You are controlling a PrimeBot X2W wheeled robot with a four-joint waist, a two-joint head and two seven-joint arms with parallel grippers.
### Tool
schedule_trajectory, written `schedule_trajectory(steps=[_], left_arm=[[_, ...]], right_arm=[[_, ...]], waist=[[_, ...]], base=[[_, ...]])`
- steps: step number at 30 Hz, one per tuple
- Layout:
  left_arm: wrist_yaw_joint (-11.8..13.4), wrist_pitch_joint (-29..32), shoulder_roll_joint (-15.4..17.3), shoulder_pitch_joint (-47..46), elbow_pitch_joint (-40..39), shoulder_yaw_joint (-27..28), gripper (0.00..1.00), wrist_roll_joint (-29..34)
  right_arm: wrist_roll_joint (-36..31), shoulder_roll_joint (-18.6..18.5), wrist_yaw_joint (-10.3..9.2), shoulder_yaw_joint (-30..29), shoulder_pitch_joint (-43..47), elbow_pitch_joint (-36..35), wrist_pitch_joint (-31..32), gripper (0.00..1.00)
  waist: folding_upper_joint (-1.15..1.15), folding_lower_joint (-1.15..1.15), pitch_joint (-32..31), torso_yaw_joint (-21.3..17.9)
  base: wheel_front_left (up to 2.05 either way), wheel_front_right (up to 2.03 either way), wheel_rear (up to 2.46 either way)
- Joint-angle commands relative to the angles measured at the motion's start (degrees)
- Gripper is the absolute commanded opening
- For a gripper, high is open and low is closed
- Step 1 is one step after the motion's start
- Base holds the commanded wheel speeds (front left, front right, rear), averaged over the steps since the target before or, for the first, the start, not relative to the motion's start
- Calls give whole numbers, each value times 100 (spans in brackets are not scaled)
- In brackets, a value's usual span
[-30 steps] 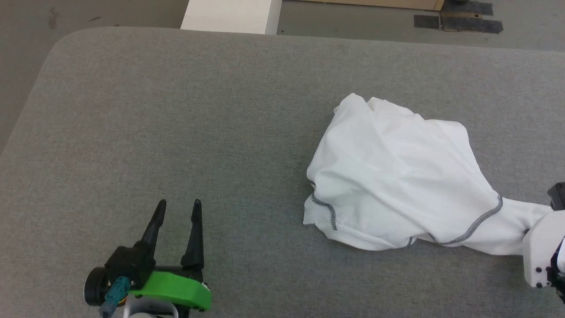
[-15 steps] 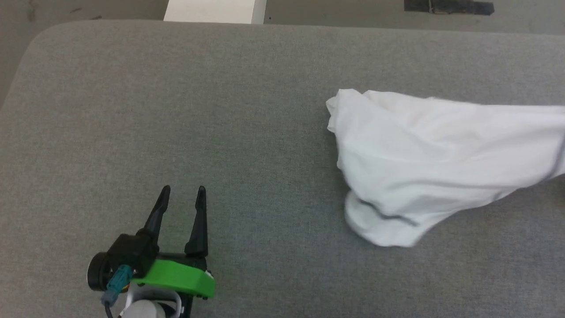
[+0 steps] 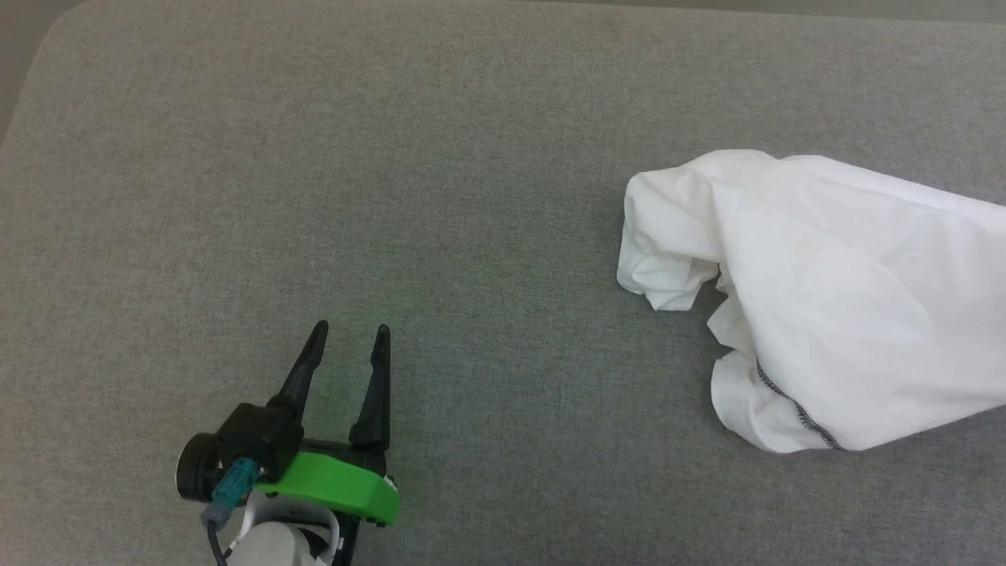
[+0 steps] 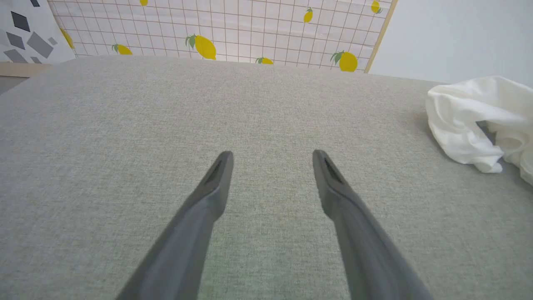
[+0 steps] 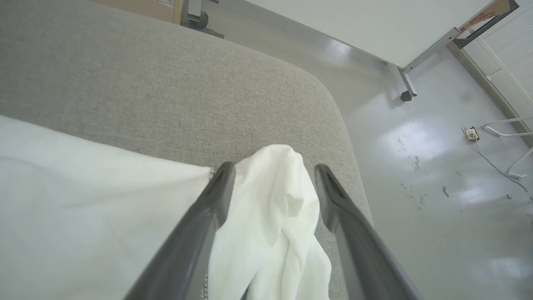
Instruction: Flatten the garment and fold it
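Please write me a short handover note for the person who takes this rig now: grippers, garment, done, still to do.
Left gripper: open, empty, over the grey table, apart from the garment.
Right gripper: open, a bunch of the cloth loose between its jaws, near the table's corner.
Garment: crumpled heap on the table's right side.
Done: nothing flat, no fold yet.
Left to do: spread it flat, then fold.

garment (image 3: 849,299) — one is counted | grippers — two are counted: left gripper (image 3: 351,327), right gripper (image 5: 274,166) | grey table (image 3: 393,157): one is seen
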Motion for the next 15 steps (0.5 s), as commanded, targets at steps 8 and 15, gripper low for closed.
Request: schedule_trajectory(steps=[8, 15], left_arm=[[-50, -22, 18, 93, 77, -42, 100, 96], [7, -22, 23, 529, -43, -30, 100, 47]], right_arm=[[554, 822, -11, 51, 431, -886, -609, 100], [801, 1934, -11, 169, 1993, -2488, -1057, 100]], waist=[[0, -1, -625, -213], [0, -1, -1116, -286]], base=[[0, 0, 0], [0, 0, 0]])
